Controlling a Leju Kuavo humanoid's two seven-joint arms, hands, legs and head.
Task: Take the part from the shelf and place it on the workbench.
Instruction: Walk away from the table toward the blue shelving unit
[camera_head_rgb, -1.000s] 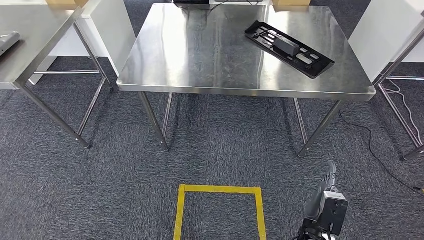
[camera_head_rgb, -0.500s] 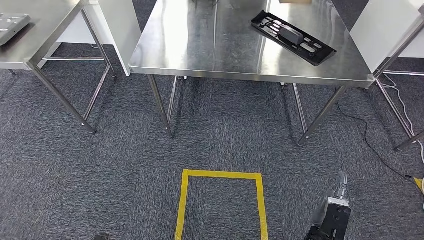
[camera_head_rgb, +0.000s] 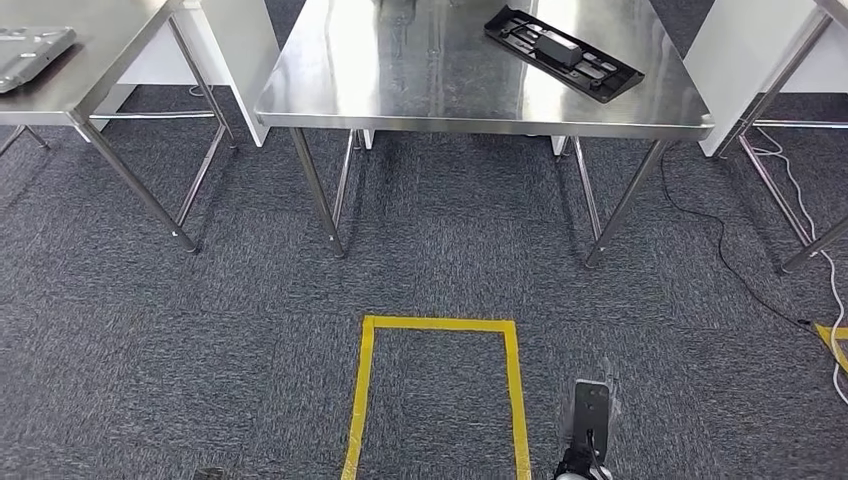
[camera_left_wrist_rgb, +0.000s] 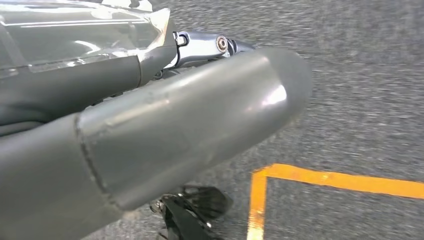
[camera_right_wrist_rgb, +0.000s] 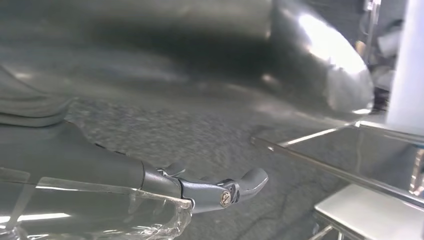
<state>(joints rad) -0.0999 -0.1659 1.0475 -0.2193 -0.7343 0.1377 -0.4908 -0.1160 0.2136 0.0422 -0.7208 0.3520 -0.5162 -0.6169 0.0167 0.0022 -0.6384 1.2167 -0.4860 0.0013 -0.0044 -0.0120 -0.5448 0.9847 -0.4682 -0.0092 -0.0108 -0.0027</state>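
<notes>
The black flat part (camera_head_rgb: 562, 52) lies on the steel workbench (camera_head_rgb: 400, 80), near its far right corner, with nothing touching it. My right hand (camera_head_rgb: 590, 415) hangs low over the carpet, well short of the bench and holding nothing. In the right wrist view this hand (camera_right_wrist_rgb: 150, 185) has its fingers stretched out over the floor. In the left wrist view my left hand (camera_left_wrist_rgb: 150, 140) hangs above the carpet with its thick thumb out and nothing in its grasp.
A yellow tape square (camera_head_rgb: 435, 325) marks the carpet in front of the workbench. A second steel table (camera_head_rgb: 90, 85) at the left carries a grey part (camera_head_rgb: 30, 42). White cabinets flank the bench, and a black cable (camera_head_rgb: 720, 250) runs over the floor at the right.
The whole picture has shifted, so the camera has moved: bench and part now sit higher and farther off. My right hand hangs lower and more to the left.
</notes>
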